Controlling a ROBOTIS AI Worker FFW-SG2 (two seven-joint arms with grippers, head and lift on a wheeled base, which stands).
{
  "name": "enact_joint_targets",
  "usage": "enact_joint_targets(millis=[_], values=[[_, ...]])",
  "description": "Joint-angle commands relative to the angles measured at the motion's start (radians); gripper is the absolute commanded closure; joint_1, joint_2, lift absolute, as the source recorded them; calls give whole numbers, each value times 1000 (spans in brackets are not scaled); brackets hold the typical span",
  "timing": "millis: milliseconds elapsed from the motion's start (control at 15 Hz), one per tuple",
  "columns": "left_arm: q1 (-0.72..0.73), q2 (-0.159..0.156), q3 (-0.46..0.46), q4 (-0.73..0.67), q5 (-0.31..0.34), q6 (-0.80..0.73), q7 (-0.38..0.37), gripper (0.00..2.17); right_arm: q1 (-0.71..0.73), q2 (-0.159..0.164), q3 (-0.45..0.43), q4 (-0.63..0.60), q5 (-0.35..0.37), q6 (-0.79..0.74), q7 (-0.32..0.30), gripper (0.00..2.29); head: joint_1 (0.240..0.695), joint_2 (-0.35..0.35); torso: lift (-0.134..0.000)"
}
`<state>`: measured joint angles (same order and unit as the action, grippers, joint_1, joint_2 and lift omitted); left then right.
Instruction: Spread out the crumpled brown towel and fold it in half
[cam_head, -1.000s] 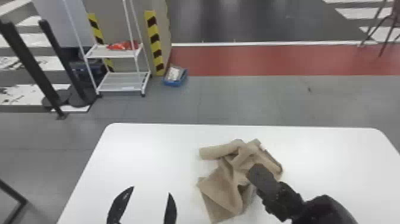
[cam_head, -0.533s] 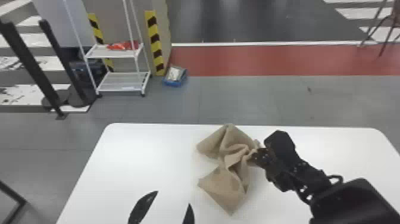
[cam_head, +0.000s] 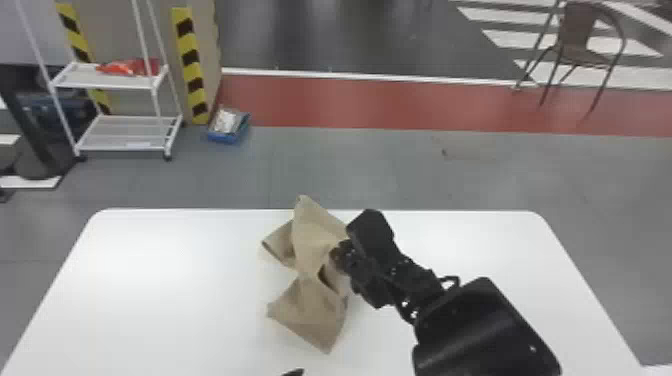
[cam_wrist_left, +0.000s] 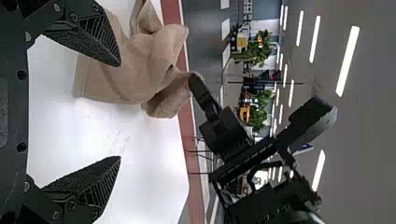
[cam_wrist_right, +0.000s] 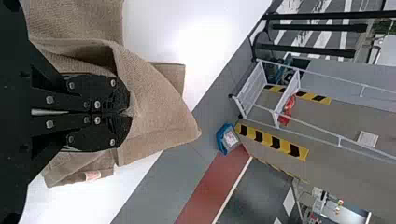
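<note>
Head view: from the left, the white counter (cam_head: 165, 290) lies bare up to the left end effector, whose dark tip shows at the near edge of the view. In the left wrist view, the left end effector (cam_wrist_left: 119, 111) is released, its two fingers wide apart with nothing between them. Beyond it, and just to the left of the right end effector, is the brown towel (cam_head: 312, 245), bunched and twisted, one flap spreading away from the robot and another towards it. Rightmost, the right end effector (cam_wrist_right: 129, 112) is clenched on a pinch of the towel, seemingly holding part of it up off the counter.

As for progress, one grip is secured, but the spreading looks far from complete: the towel has yet to be opened out flat, and the fold in half is wholly left to do.
</note>
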<state>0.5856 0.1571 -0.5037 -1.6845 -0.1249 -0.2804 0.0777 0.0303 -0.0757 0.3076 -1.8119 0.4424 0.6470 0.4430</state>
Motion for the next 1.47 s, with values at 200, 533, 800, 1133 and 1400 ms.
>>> enact_joint_targets(millis=[200, 533, 800, 1133, 1400], values=[[-165, -22, -148, 109, 2, 215, 198, 201, 3, 7, 76, -3, -48, -25, 2, 1646, 695, -113, 0], [-309, -33, -139, 166, 56, 295, 218, 201, 36, 4, 88, -17, -47, -25, 11, 1646, 695, -73, 0], [-371, -42, -111, 229, 76, 320, 290, 201, 42, 4, 88, -27, -48, -31, 11, 1646, 695, -45, 0], [-362, -44, -99, 232, 94, 402, 421, 208, 37, 8, 97, -27, -48, -34, 10, 1646, 695, 26, 0], [-337, -36, -85, 209, 84, 418, 430, 211, 31, 10, 93, -27, -48, -34, 8, 1646, 695, 58, 0]])
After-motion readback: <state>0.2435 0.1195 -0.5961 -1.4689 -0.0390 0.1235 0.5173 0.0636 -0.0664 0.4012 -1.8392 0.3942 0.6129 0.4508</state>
